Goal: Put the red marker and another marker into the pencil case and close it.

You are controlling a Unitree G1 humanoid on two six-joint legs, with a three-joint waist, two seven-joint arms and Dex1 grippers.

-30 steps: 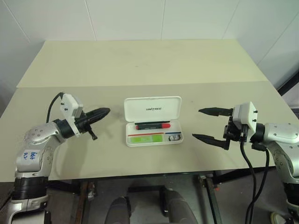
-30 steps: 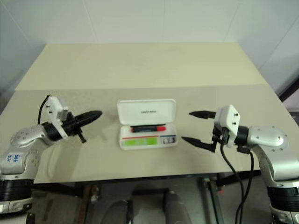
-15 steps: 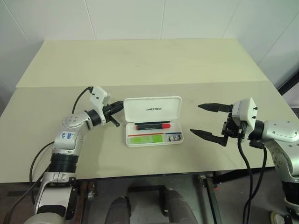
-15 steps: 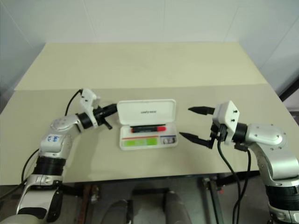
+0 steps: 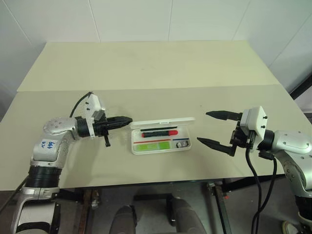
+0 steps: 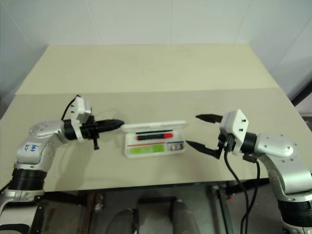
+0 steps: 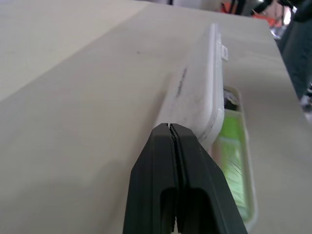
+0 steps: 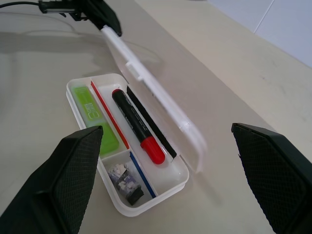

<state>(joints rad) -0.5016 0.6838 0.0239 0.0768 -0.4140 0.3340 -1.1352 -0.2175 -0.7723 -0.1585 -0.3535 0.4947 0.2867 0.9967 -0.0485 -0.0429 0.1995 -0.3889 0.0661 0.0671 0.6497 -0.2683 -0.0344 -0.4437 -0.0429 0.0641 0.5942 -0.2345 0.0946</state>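
With red marker (image 8: 138, 127) and green highlighter (image 8: 94, 116) both lying inside the pencil case (image 5: 161, 146) mid-counter (image 5: 146, 68), left tool (image 5: 126, 120), pressed together, has tipped the lid from upright to half-lowered; right tool (image 5: 212, 128) waits spread; closing is nearly complete.

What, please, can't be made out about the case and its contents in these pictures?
- Left wrist view: the lid hides the red marker; the highlighter is blurred.
- Head views: the lowered lid hides its lettering; the small item by the highlighter is too small.
- Right wrist view: whether the left hand touches the lid.
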